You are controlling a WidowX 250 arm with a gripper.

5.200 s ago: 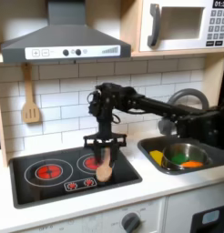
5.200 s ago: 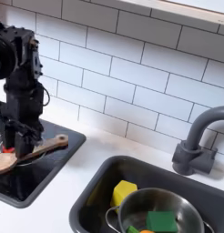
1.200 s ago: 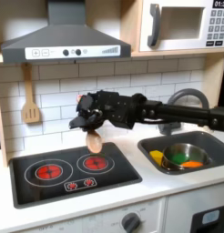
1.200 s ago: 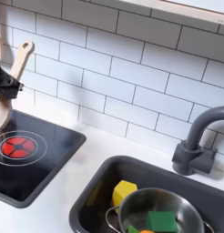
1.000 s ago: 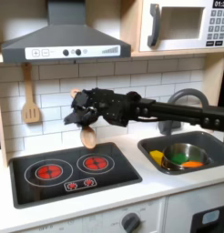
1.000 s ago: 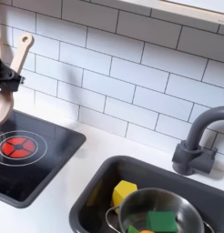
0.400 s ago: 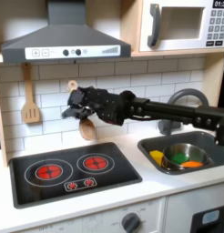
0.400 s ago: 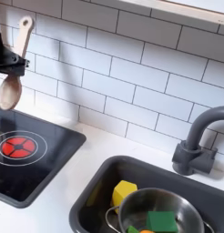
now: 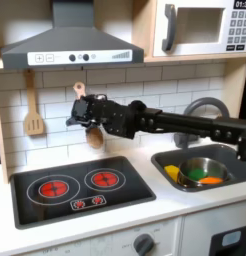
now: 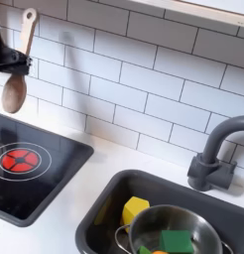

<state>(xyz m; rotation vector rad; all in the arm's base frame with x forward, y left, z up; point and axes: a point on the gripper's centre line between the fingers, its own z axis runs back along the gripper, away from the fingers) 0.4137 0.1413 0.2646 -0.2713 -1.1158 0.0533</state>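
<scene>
Above the stove (image 9: pixel 127 196), the hand (image 9: pixel 83 115) is closed tight on one wooden spoon (image 10: pixel 14 93), bowl down and handle up. This looks like the carrying step. The spoon hangs in the air, well off the counter (image 9: pixel 25 232). I count two red rings (image 9: pixel 55 186), one spatula (image 9: pixel 33 118) and one pot (image 9: pixel 200 170).

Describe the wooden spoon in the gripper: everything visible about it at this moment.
The wooden spoon looks like plain light wood, with a slim handle and an oval bowl. It hangs roughly upright, slightly tilted, bowl down and handle tip up, in front of the white tiled wall and well above the stovetop. The black gripper is clamped on the handle about midway in both exterior views. Nothing else touches it; another wooden utensil hangs on the wall further to the first exterior view's left.
</scene>
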